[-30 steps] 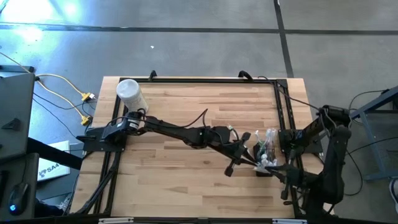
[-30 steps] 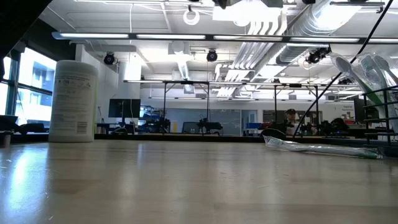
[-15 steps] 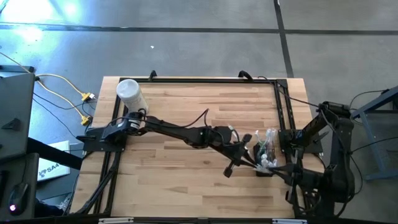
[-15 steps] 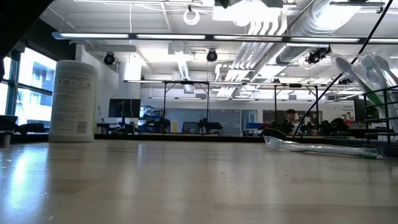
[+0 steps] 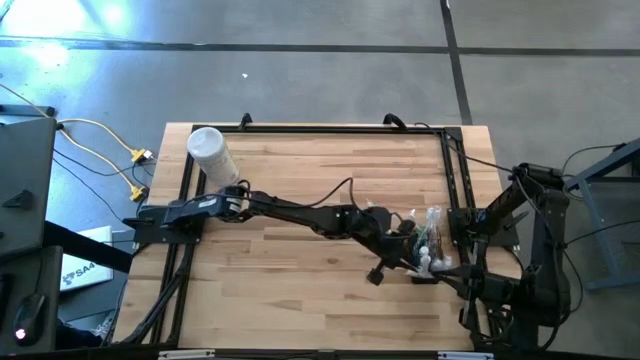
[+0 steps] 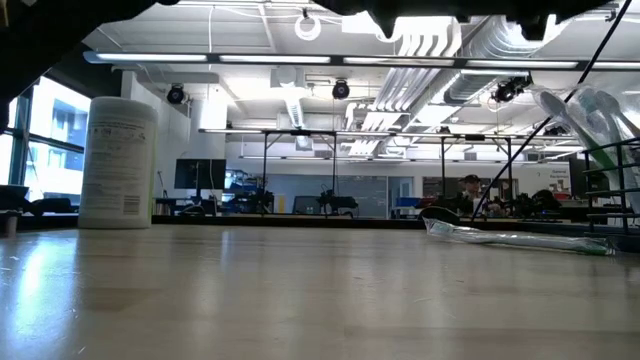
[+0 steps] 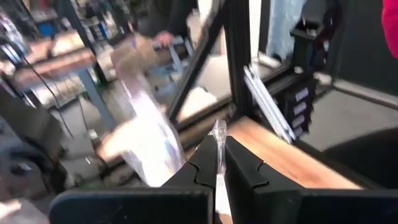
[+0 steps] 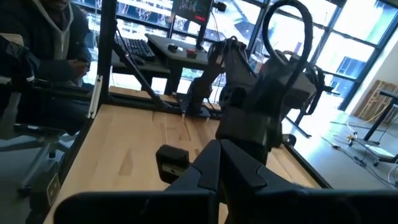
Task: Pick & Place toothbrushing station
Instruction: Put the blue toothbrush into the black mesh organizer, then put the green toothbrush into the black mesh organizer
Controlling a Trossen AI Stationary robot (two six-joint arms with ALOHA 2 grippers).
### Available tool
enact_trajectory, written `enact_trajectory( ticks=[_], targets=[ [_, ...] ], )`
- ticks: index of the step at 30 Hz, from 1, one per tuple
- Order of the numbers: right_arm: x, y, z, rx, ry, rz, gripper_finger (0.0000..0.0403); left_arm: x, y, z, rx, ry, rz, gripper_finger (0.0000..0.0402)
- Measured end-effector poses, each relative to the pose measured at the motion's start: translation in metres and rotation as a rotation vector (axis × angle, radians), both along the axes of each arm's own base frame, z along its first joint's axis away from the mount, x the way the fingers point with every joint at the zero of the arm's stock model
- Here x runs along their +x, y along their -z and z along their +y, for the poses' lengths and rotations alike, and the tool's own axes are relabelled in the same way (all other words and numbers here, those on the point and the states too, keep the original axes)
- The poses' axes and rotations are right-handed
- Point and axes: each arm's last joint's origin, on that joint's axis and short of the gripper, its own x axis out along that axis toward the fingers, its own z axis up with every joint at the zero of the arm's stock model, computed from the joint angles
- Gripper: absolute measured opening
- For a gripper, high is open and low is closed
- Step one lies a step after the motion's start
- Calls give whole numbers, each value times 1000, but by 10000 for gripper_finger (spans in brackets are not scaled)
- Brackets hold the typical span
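Spreading across the middle of the high view is the wooden desk (image 5: 300,180), fenced by a black frame, with a white canister (image 5: 211,152) standing near its far left corner. From the left side the left arm (image 5: 290,212) reaches long and high over the boards, so that the left tool (image 5: 408,248) hangs in the air near the black mesh holder (image 5: 428,262) by the desk's right edge. Clear wrapped toothbrushes (image 5: 428,238) stand up out of that holder in a bunch. In the left wrist view the left tool's fingers (image 7: 199,169) are nearly closed, pinching a thin strip of clear wrapper (image 7: 218,146) between them; whether a brush is inside it cannot be told. The right arm (image 5: 535,240) is folded up off the desk's right side, and its right tool (image 8: 219,163) has the fingers closed together, holding nothing. At desk level, one wrapped toothbrush (image 6: 515,238) lies flat on the boards, near the holder's wire edge (image 6: 622,185).
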Motion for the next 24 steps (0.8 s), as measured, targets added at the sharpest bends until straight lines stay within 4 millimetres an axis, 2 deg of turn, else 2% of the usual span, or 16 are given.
enact_trajectory(
  ticks=[9,13,17,24],
  targets=[
    [0,1,2,31,2,18,3,0,-6,0,-2,2,20,28],
    [1,1,3,47,3,20,3,1,-6,0,-1,1,18,50],
    [1,1,3,53,2,18,3,1,-6,0,2,-19,22,87],
    [4,1,2,54,17,26,3,1,-9,0,-22,-25,-4,179]
  ],
)
